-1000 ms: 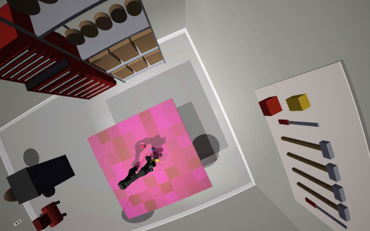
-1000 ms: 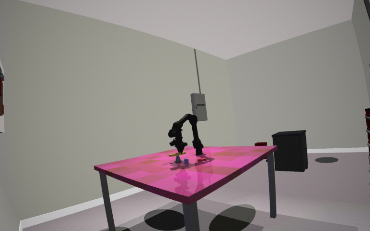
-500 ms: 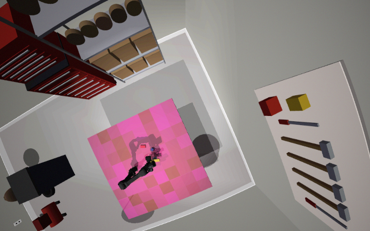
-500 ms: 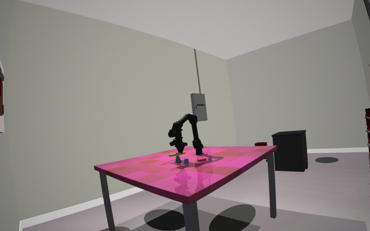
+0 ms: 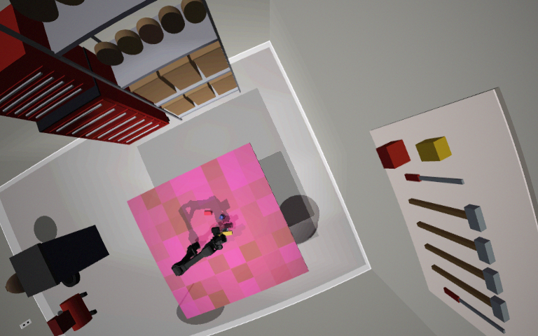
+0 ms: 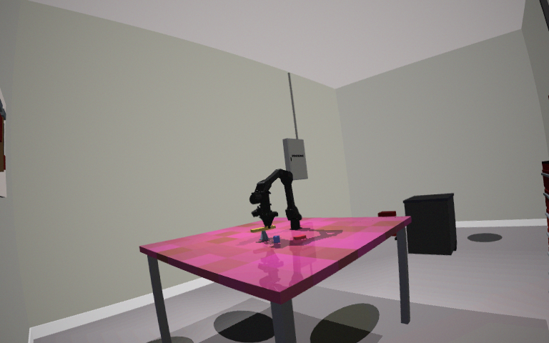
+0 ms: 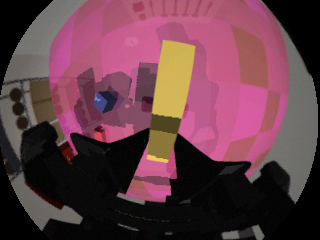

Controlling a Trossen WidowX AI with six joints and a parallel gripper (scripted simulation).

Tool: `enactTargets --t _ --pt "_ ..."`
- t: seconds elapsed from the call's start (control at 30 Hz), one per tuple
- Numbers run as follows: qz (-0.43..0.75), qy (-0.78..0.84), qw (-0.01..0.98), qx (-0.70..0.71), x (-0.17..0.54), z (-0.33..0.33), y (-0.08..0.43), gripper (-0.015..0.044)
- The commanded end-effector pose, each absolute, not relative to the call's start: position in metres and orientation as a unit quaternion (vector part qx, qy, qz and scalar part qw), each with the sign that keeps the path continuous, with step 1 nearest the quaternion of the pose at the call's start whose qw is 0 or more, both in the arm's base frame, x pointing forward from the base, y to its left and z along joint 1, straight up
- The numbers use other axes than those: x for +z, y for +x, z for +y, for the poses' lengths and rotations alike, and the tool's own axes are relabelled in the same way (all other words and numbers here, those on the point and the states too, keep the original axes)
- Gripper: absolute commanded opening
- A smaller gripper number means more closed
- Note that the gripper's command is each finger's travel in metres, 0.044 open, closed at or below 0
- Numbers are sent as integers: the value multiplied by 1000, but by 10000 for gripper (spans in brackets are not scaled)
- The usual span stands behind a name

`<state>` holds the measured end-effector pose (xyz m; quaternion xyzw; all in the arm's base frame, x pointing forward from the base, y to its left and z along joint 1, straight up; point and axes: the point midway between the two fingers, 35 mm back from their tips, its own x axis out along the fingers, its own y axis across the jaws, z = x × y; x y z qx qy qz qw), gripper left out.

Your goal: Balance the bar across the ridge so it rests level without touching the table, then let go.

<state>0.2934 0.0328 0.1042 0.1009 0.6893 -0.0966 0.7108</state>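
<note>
The yellow bar [image 5: 228,232] [image 6: 256,230] [image 7: 174,80] lies across the top of the grey-blue ridge [image 6: 264,236], clear of the table. It looks close to level in the exterior view; a slight tilt is hard to judge. My gripper [image 6: 267,226] [image 7: 163,134] points down over the bar, with one fingertip on each side of it. The fingers stand barely open, right beside the bar's sides; any gap is too small to see clearly. The bar hides the ridge in the wrist view.
A small blue cube [image 5: 222,217] [image 6: 276,239] [image 7: 105,101] stands close beside the ridge. A red block [image 5: 207,212] [image 6: 299,237] [image 7: 100,134] lies farther off on the pink checkered table [image 5: 273,253] [image 6: 279,279].
</note>
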Motion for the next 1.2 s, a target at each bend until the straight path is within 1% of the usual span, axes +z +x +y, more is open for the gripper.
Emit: enactTargets --t 0.0,1.13,1.17 --pt "689 101 711 -97 104 33 293 167" --pt "689 101 711 -97 104 33 293 173" --pt "689 101 711 -97 104 33 293 185"
